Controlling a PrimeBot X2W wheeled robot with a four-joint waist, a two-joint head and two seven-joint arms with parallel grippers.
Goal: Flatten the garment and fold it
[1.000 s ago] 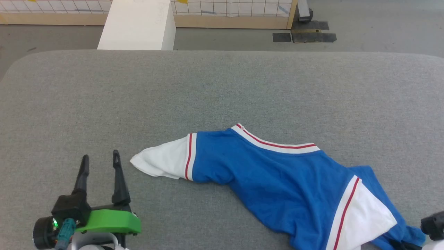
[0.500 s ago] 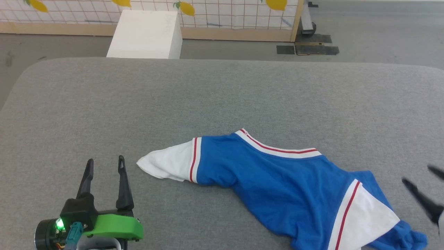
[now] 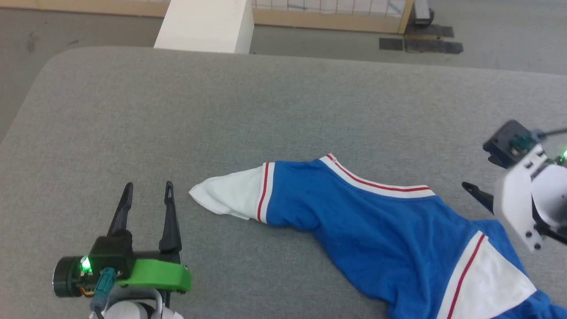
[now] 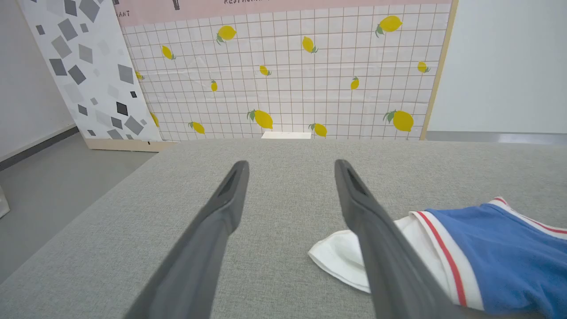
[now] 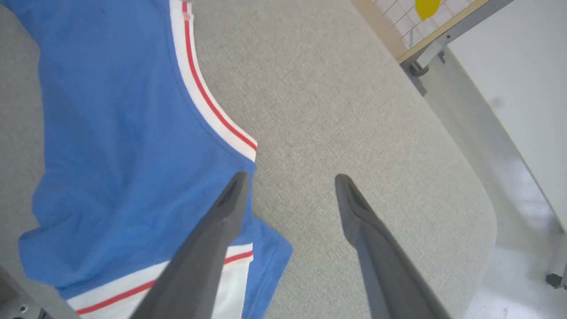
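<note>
Rumpled blue garment (image 3: pixel 390 239) — grey woven surface (image 3: pixel 221 110)

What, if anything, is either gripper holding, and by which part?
Nothing is held. The left gripper and right gripper are both open and empty; the shirt lies loose.

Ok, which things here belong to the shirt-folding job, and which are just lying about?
For the job: garment, left gripper, right gripper, grey padded table.
Just lying about: white box, lemon-print panel, grey-speckled panel, dark floor mats.
</note>
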